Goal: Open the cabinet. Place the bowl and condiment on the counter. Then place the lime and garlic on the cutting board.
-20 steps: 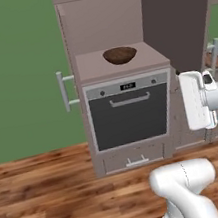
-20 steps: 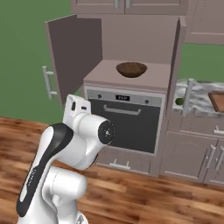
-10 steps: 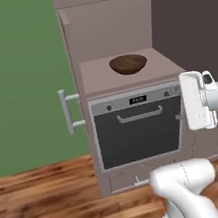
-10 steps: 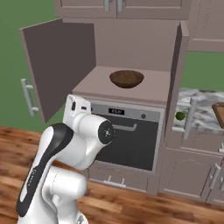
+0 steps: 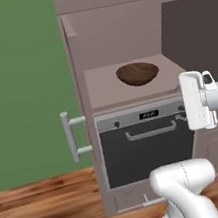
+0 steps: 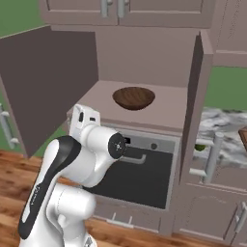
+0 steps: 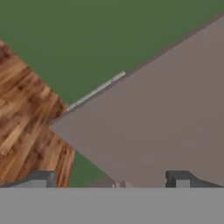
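Observation:
The cabinet (image 6: 144, 53) stands open, its left door (image 6: 50, 84) swung wide and its right door (image 6: 194, 103) edge-on with a grey bar handle (image 6: 213, 155). Inside, the dark-brown bowl (image 6: 134, 97) sits on the shelf, also seen as the bowl (image 5: 138, 73) in the left base view. My gripper (image 7: 111, 179) is open with nothing between its fingertips (image 7: 42, 178); it faces a taupe door panel. The white hand (image 5: 198, 100) hangs below and left of the bowl, short of the shelf. The lime (image 6: 199, 147) peeks out behind the right door on the counter (image 6: 224, 128). A sliver of cutting board (image 6: 242, 136) shows at the right edge. Condiment and garlic are out of view.
A built-in oven (image 5: 148, 147) with a dark door and bar handle sits under the shelf. Wall cabinets (image 6: 120, 9) hang above. The left door's handle (image 5: 70, 137) juts out at hand height. Wooden floor (image 5: 47, 208) lies in front.
The whole picture has grown and shifted: the base has driven closer to the open cabinet. The arm keeps its pose and the gripper stays open.

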### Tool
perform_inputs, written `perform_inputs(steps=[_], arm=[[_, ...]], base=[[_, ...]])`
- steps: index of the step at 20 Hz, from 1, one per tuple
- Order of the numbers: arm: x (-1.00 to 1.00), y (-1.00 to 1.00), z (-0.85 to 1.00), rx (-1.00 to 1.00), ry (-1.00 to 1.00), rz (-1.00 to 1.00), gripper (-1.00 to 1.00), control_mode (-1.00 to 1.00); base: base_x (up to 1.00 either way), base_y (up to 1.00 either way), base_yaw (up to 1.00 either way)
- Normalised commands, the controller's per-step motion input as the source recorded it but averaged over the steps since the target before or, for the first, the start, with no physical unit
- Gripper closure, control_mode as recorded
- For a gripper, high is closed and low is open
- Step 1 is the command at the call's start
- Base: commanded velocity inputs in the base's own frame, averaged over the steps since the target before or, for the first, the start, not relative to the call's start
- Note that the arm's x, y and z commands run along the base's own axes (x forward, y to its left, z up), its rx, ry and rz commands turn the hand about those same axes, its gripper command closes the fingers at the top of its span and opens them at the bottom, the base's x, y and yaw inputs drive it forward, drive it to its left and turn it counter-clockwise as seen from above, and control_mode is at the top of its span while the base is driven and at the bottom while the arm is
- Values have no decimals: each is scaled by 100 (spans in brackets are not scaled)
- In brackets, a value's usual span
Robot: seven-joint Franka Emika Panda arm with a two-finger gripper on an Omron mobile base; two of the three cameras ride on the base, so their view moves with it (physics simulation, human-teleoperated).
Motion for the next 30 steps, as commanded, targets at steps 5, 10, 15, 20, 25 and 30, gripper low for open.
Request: perform_inputs(steps=[5,10,15,20,25,30], arm=[[0,0,0,0,0,0,-100,100],[0,0,0,0,0,0,-100,100],[0,0,0,0,0,0,-100,100],[0,0,0,0,0,0,-100,100],[10,0,0,0,0,0,-100,-100],[16,-1,0,0,1,0,-100,-100]], base=[[61,0,0],[59,0,0],[55,0,0],[47,0,0],[21,0,0],[0,0,0]])
